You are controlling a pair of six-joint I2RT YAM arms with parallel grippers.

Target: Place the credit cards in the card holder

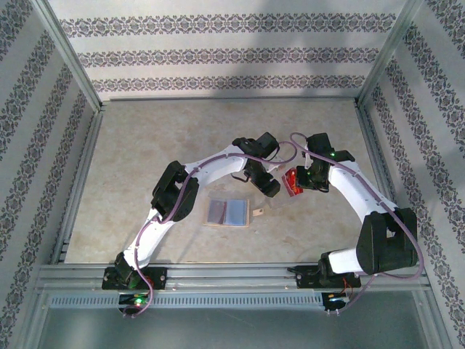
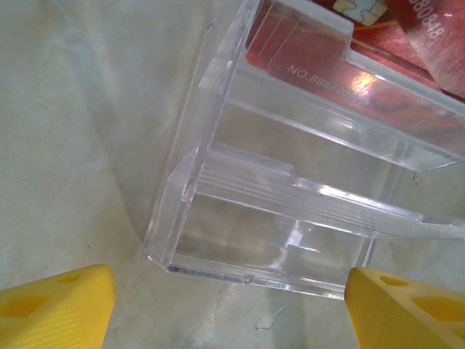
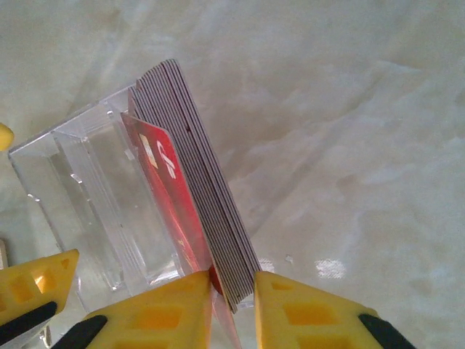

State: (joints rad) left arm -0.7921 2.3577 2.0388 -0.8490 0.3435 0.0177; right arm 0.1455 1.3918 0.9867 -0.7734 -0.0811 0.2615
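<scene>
The right gripper [image 3: 232,287] is pinched tight on a stack of thin, red-faced, grey-edged credit cards [image 3: 211,211] standing on edge against a clear acrylic box [image 2: 290,182]. The left gripper [image 2: 229,283] stands partly open at the end of that box. The tan folding card holder [image 1: 227,212] lies open on the beige marbled table [image 1: 145,160], apart from the cards
</scene>
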